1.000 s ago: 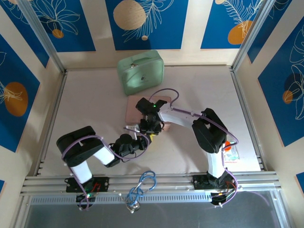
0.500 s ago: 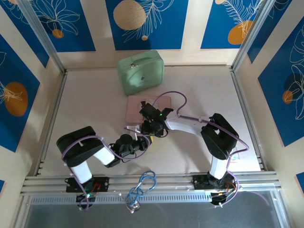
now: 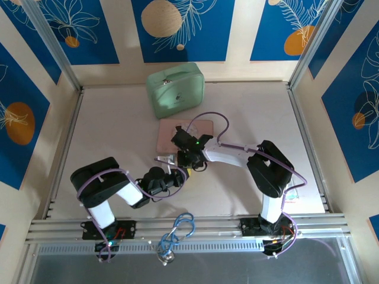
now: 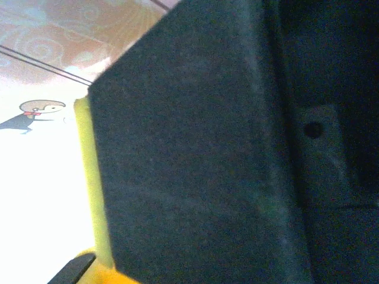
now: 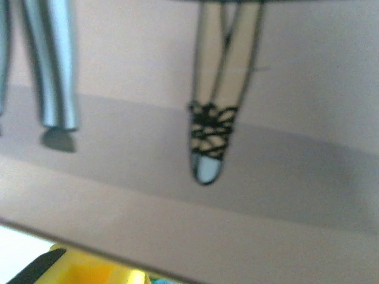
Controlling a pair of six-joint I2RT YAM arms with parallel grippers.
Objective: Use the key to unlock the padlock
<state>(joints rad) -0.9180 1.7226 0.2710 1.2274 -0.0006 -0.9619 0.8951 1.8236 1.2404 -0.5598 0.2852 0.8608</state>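
**Top view.** The right gripper [image 3: 189, 157] and left gripper [image 3: 173, 172] meet nose to nose at the near edge of the pink box [image 3: 200, 128]. This is mid-table [image 3: 106, 130], well apart from the green case [image 3: 175, 89] at the far edge. The layout suits one arm steadying the padlock while the other drives the key. A silvery piece [image 3: 161, 160] projects beside them. It is the left arm's wrist camera; the padlock's blue body is hidden. How far either gripper is open cannot be told.

**Left wrist view.** A dark, blurred mass sits against the lens, edged by a yellow strip [image 4: 89, 177]. What the gripper holds cannot be told.

**Right wrist view.** A silvery leg [image 5: 56, 71] and a slim cord-laced one are printed on the pink box. No grasp is visible.
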